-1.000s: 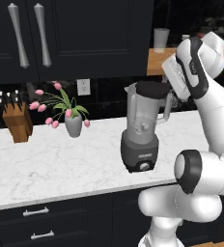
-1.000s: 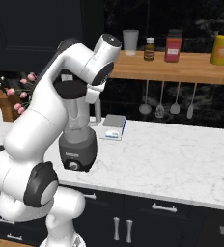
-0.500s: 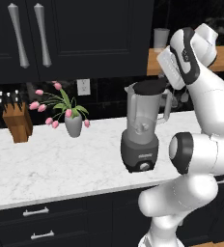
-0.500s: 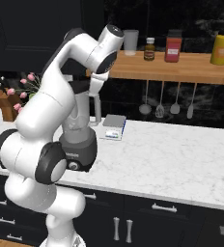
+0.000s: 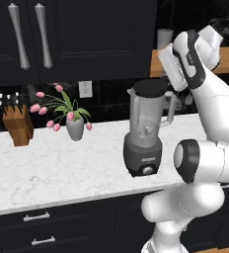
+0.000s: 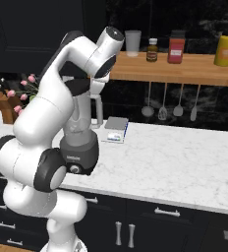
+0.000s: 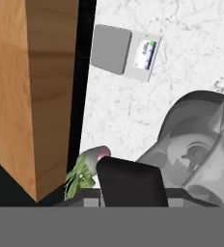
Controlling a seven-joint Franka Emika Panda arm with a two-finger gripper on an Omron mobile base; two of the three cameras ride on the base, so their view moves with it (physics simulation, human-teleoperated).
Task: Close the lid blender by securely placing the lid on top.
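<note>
The blender (image 5: 145,133) stands on the white marble counter (image 5: 52,163), a clear jar with a side handle on a dark grey base with a front knob. It also shows in the right base view, blender (image 6: 80,147), half behind my arm. The black lid (image 5: 148,88) hangs slightly tilted right at the jar's mouth. My gripper (image 5: 165,81) is shut on the lid from the handle side. In the hand view the lid (image 7: 131,181) sits low between my fingers, gripper (image 7: 131,193), and the jar (image 7: 196,154) lies beside it. Whether the lid touches the rim I cannot tell.
A grey vase of pink tulips (image 5: 74,126) and a knife block (image 5: 19,123) stand left of the blender. A small grey box (image 6: 116,129) lies behind it. A wooden shelf (image 6: 185,69) with jars hangs close to my hand, with utensils (image 6: 162,106) below it.
My arm has swung more upright and the hand has shifted a little left toward the jar, carrying the lid over the jar's mouth. The blender has not moved.
</note>
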